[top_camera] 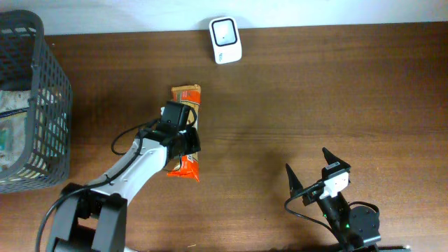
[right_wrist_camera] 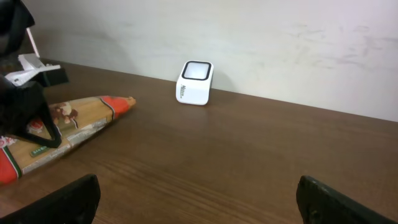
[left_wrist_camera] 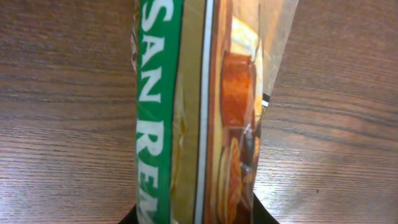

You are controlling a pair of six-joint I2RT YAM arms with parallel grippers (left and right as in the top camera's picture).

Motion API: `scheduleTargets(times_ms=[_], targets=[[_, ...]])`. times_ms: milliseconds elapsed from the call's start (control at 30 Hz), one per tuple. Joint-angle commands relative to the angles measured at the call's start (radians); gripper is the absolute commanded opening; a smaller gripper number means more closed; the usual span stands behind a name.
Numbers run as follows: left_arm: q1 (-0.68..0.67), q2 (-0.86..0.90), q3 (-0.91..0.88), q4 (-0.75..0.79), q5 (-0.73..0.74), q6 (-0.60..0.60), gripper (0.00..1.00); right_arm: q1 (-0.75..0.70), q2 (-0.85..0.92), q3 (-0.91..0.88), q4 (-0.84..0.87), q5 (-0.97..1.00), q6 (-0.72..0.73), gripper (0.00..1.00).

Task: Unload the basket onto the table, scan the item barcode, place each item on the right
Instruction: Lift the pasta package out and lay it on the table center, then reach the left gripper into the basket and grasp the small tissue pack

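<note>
The packet lies on the left half of the table, about midway between the far and near edges. Its length runs roughly from the near edge toward the far one. It is a long, narrow bag with orange ends. The left wrist view shows a green band with white lettering down one side and a clear strip with food pictured beside it. I cannot make out a barcode on any face that shows.

The left gripper sits across the middle of the packet, its fingers closed onto the two long sides. From the right wrist view the packet seems to rest on the wood under that dark gripper, though I cannot tell for certain whether it is raised a little.

The scanner, a small white block with a dark window on top, stands at the far edge near its middle, well apart from the packet.

The right gripper hangs near the near edge on the right half of the table. Its fingers are spread wide with nothing between them.

A dark mesh basket stands at the left edge toward the far corner. Something packaged lies inside it, too hidden to name.
</note>
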Motion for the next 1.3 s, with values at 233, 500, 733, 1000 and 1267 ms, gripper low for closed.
scheduleTargets(times_ms=[233,500,733,1000,1267], targets=[[-0.005,0.065,0.013,0.066,-0.015,-0.009,0.00,0.009,-0.006,-0.009,0.000,-0.002,-0.007,0.99],[-0.010,0.065,0.013,0.064,0.005,-0.009,0.67,0.009,-0.006,-0.009,0.000,-0.002,-0.007,0.99],[0.021,-0.134,0.156,-0.018,0.022,0.211,0.99,0.009,-0.006,-0.009,-0.001,-0.002,-0.007,0.99],[0.553,-0.294,0.757,-0.266,-0.015,0.448,0.99,0.009,-0.006,-0.009,0.000,-0.002,-0.007,0.99],[1.023,-0.145,0.803,-0.422,-0.015,0.447,0.99,0.009,-0.006,-0.009,0.000,-0.002,-0.007,0.99]])
